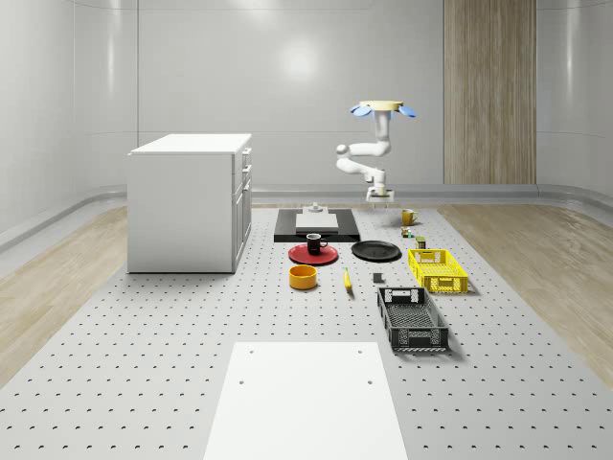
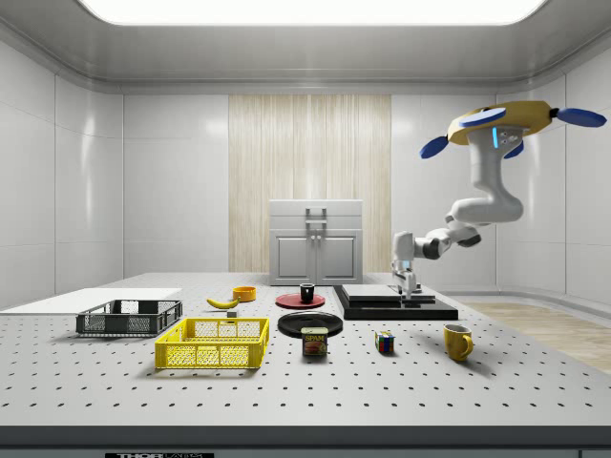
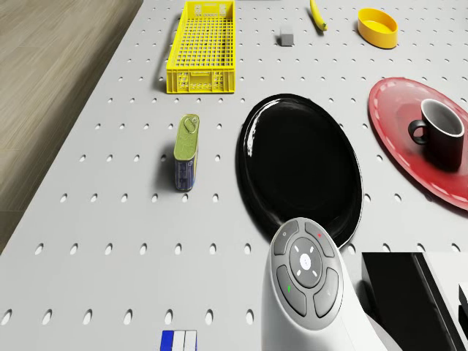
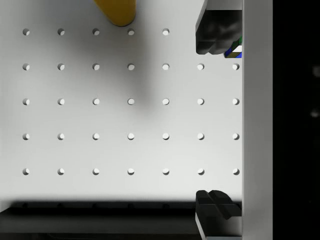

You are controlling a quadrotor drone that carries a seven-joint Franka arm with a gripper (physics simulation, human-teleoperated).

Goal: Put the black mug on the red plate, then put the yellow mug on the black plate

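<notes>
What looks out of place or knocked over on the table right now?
Nothing: the can stands upright beside the black plate. The black mug stands upright on the red plate; the yellow mug stands upright too.

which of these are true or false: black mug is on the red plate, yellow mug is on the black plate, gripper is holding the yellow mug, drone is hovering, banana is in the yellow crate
1. The black mug is on the red plate. True.
2. The yellow mug is on the black plate. False: it stands on the table, apart from that plate, which is bare.
3. The gripper holds the yellow mug. False: its fingers are spread with nothing between them, above the table beside the black tray.
4. The drone hovers in the air. True, over the table's far side near the yellow mug.
5. The banana lies in the yellow crate. False: it lies on the table near the orange bowl.
</notes>
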